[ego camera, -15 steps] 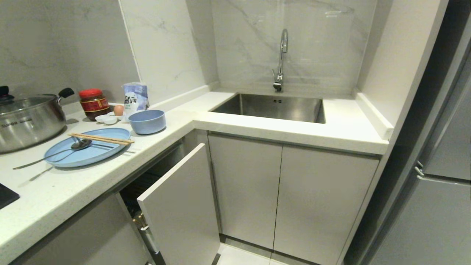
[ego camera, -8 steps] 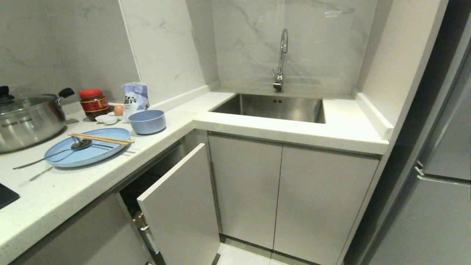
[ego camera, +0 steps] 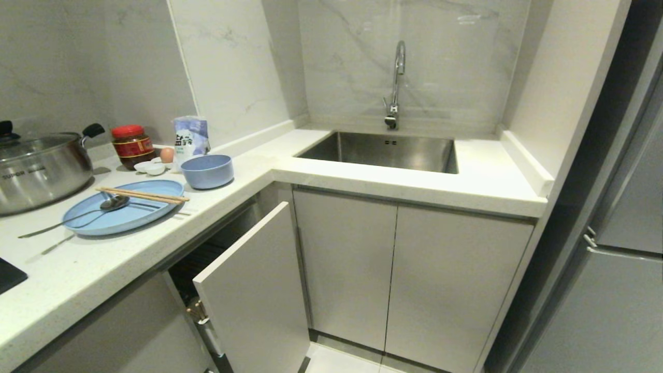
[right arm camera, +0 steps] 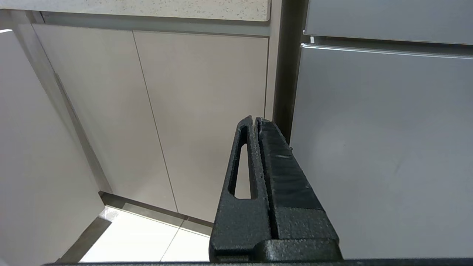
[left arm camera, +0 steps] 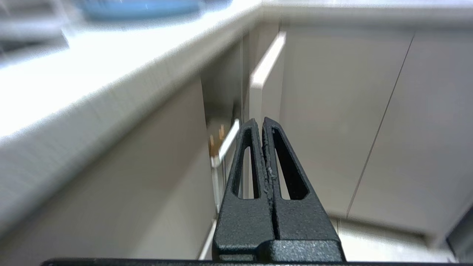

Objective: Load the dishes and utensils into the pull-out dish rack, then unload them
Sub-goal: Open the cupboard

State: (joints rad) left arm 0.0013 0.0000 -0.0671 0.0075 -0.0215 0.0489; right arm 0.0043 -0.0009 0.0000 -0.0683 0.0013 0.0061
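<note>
Pale-blue plate [ego camera: 121, 212] on counter | left pincer [left arm camera: 262, 122] closed, well below it

Pale-blue plate [ego camera: 121, 214] and bowl [ego camera: 207, 171], seemingly red-lidded jar [ego camera: 132, 145]

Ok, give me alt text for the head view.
A pale-blue oval plate carrying chopsticks and a spoon sits on a white counter beside a blue bowl. Below, the pull-out dish rack stands partly open; a sink lies behind.

Left hand [left arm camera: 262, 122] closed, empty; right hand [right arm camera: 255, 120] closed, empty.
</note>
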